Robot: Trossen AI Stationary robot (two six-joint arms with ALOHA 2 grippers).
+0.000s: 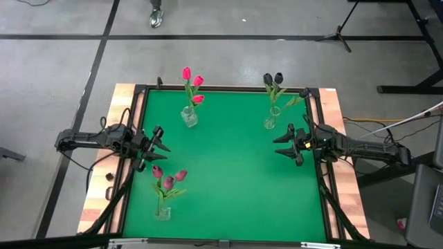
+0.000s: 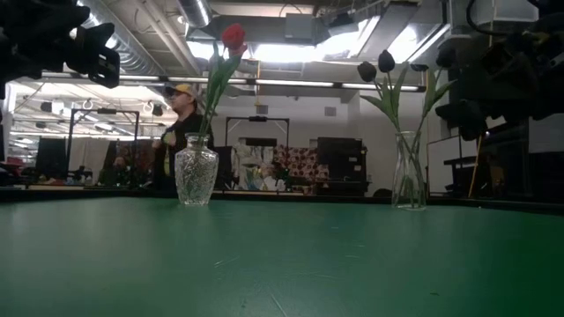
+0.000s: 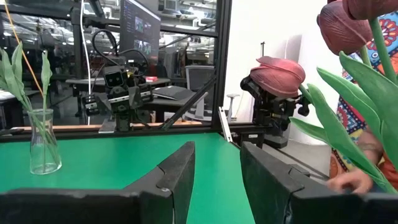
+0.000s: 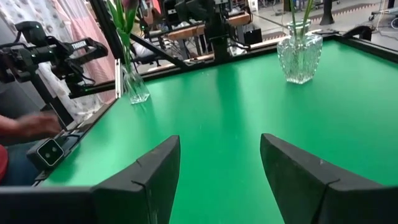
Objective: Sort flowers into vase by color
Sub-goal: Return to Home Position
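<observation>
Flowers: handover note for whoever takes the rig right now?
Left pincer: open, empty, by the mat's left edge.
Right pincer: open, empty, by the right edge.
In the high view, three pink flowers stand in the top left vase, three near-black flowers in the top right vase, and three maroon flowers in the bottom left vase.
Done: no loose flower shows on the green mat, so sorting looks finished.
Left: probably only parking both arms.

Green table cover [image 1: 228, 166]: matt, smooth. Flanking boards [image 1: 332, 102] beside cover: pale bare wood. On cover, patterned vase [image 2: 196, 176] and plain vase [image 2: 409, 176]: clear glossy glass.
</observation>
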